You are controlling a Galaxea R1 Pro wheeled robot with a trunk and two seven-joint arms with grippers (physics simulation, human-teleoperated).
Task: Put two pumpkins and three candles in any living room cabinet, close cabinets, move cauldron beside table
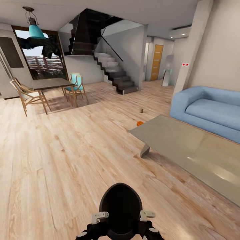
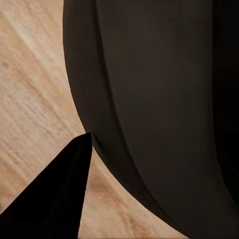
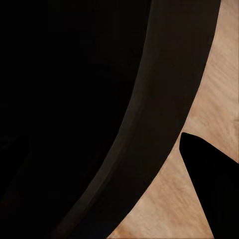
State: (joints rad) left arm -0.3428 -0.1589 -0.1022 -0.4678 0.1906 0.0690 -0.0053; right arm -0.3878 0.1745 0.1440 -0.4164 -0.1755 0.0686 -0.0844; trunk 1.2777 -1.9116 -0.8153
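Pale wooden floor (image 1: 60,160) runs through an open living room, with a staircase (image 1: 113,71) and a dining set (image 1: 46,90) far ahead of the grippers, a blue sofa (image 1: 210,110) off to the right gripper's side, and a low grey coffee table, its tabletop (image 1: 186,146) bare, ahead and to the right.

The cauldron (image 1: 120,208) sits between the two arms, just in front of the robot's body, mouth facing up. The left gripper (image 1: 99,217) touches its rim on one side and the right gripper (image 1: 147,215) on the other. From the head view each looks clipped on the rim, but the fingers are small there and the wrist views show only the pot's dark wall (image 2: 159,109) close by and one dark finger over the floor, so I cannot tell whether either gripper is pinching or merely resting against it.

A pumpkin (image 1: 140,123) lies on the floor well ahead of the grippers, just beside the table's far corner; a small dark object (image 1: 141,110), too small to identify, lies a little beyond it.

The step in hand appears to be carrying the cauldron toward the table. Doing it well means keeping both arms level so the pot does not tip or slip, driving slowly toward the table's near edge, and setting the pot down on the floor close to the table without nudging the pumpkin.
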